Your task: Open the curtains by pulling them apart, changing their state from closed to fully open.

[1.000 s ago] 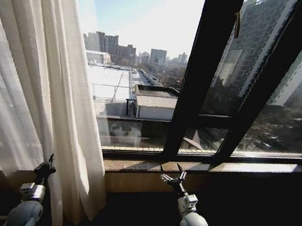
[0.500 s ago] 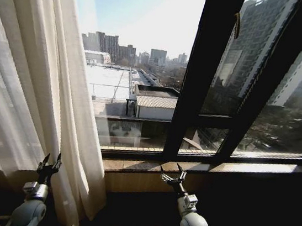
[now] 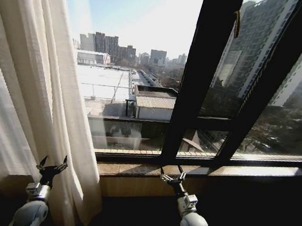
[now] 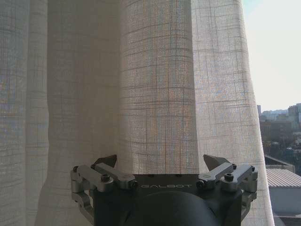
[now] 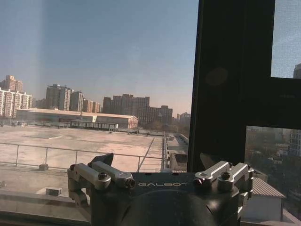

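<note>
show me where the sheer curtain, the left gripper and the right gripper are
sheer curtain (image 3: pixel 27 80), head view, on its pleated middle.
left gripper (image 3: pixel 51 165), head view, between its open fingers.
right gripper (image 3: pixel 172 176), head view, between its open fingers.

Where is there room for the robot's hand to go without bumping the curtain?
The bare wooden windowsill is free between the sheer curtain and the dark window post; the right gripper hovers there, fingers open. It is crowded on the robot's left, where the open left gripper sits right against the curtain's folds.

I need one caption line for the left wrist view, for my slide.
Open left gripper facing the pleated sheer curtain, with city rooftops beyond its edge.
</note>
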